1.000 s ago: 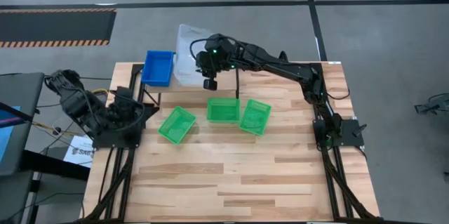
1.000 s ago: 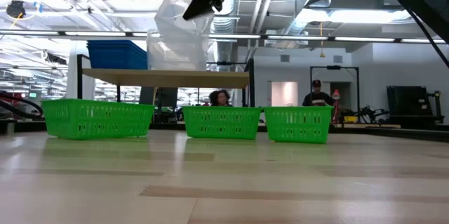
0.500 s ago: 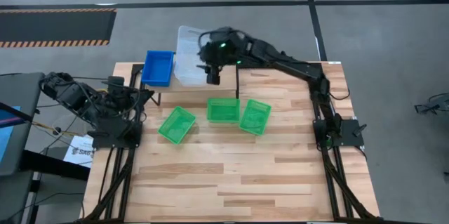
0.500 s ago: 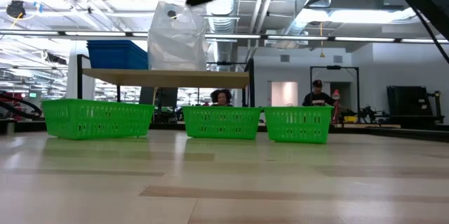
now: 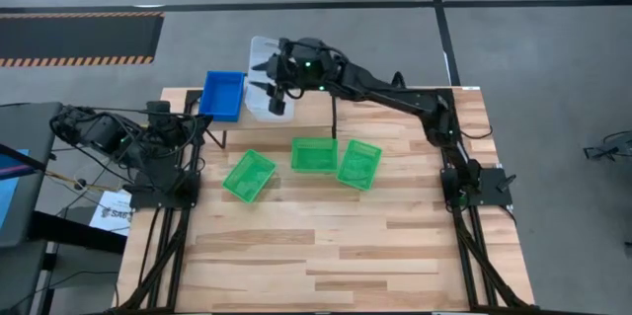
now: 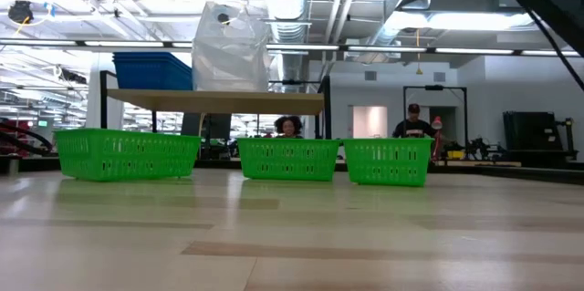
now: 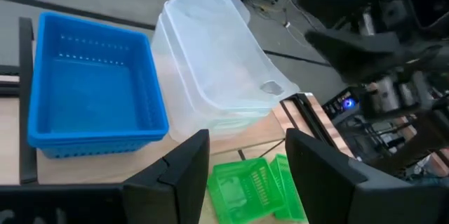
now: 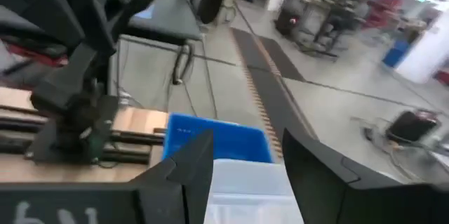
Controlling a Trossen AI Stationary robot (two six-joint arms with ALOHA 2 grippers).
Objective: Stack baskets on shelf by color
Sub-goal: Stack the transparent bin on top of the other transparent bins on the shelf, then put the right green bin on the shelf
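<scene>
On the shelf (image 6: 214, 99) stand a stack of blue baskets (image 5: 223, 95) (image 6: 153, 70) and, to its right, a stack of clear baskets (image 5: 259, 76) (image 6: 230, 49). Three green baskets (image 5: 249, 175) (image 5: 314, 154) (image 5: 359, 163) rest on their bottoms on the table in front of it. My right gripper (image 5: 272, 93) (image 8: 245, 140) hovers open above the clear stack, pointing toward the blue one. My left gripper (image 5: 190, 122) (image 7: 247, 140) is open at the table's left, aimed at the shelf and touching nothing.
The slatted wooden table (image 5: 346, 246) has bare room on its near half. The black frame rails (image 5: 158, 246) (image 5: 484, 246) run along both sides. Beyond the table, people (image 6: 287, 127) (image 6: 411, 119) stand in the room.
My right gripper has risen and swung from the right of the clear stack toward the table's left, turning to point at the blue stack. The top clear basket, tilted a second ago, is still tilted on its stack. My left arm has unfolded and reached toward the shelf.
</scene>
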